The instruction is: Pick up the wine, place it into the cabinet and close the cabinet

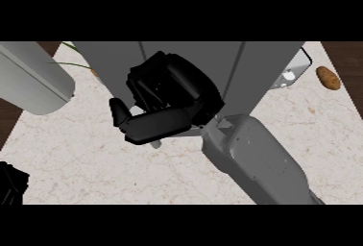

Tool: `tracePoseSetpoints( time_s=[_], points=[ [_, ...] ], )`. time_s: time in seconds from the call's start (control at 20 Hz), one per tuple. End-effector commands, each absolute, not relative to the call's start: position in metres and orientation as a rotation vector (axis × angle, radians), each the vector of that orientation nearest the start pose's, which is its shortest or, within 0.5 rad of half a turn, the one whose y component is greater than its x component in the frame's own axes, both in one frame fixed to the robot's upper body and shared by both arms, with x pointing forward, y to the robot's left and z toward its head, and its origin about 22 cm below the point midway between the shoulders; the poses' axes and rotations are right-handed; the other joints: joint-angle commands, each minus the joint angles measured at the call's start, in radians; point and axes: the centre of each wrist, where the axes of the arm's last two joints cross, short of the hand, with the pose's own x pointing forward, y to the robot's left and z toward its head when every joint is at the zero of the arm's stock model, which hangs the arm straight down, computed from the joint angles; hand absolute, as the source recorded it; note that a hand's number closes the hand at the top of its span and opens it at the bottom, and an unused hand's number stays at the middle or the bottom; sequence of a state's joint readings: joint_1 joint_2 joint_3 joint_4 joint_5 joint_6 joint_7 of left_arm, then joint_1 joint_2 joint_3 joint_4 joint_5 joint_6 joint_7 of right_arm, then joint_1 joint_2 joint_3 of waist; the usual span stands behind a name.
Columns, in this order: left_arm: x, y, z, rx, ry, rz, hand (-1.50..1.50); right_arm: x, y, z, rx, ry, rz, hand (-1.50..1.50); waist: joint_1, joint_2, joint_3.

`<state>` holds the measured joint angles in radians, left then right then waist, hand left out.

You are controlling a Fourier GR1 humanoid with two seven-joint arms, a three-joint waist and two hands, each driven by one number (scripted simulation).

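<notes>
My right hand (170, 103) is raised in front of the grey cabinet (212, 62), which fills the upper middle of the head view. Its fingers and thumb are curled round a pale object, most likely the wine (138, 111). Only small light patches of that object show, one between the fingers and one below the thumb. The grey right forearm (259, 163) comes in from the lower right. A black part of my left hand (10, 185) shows at the lower left edge.
A large grey rounded shape (32, 79) stands at the upper left over the marble counter (92, 163). A potato (327, 78) lies at the far right. A white-grey object (294, 72) pokes out behind the cabinet's right side. Green leaves (71, 48) show at the top left.
</notes>
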<state>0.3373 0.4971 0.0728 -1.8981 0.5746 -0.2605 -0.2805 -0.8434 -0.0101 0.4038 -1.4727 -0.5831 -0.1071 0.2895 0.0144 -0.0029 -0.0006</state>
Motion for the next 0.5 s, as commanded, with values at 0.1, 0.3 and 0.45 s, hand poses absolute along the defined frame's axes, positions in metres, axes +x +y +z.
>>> tracePoseSetpoints(
  time_s=[0.1, 0.3, 0.45],
  points=[
    [0.167, 0.326, 0.06, -0.24, -1.854, -0.115, 1.5, 0.351, -0.046, 0.168, 0.757, -1.575, 0.416, 1.5, -0.003, 0.005, 0.001],
    [0.164, 0.352, 0.072, -0.229, -1.873, -0.117, 1.5, 0.376, -0.064, 0.159, 0.709, -1.617, 0.369, 1.5, 0.008, 0.008, 0.001],
    [0.169, 0.339, 0.057, -0.241, -1.861, -0.099, 1.5, 0.385, -0.077, 0.172, 0.689, -1.634, 0.388, 1.5, 0.004, 0.009, 0.0]
  ],
)
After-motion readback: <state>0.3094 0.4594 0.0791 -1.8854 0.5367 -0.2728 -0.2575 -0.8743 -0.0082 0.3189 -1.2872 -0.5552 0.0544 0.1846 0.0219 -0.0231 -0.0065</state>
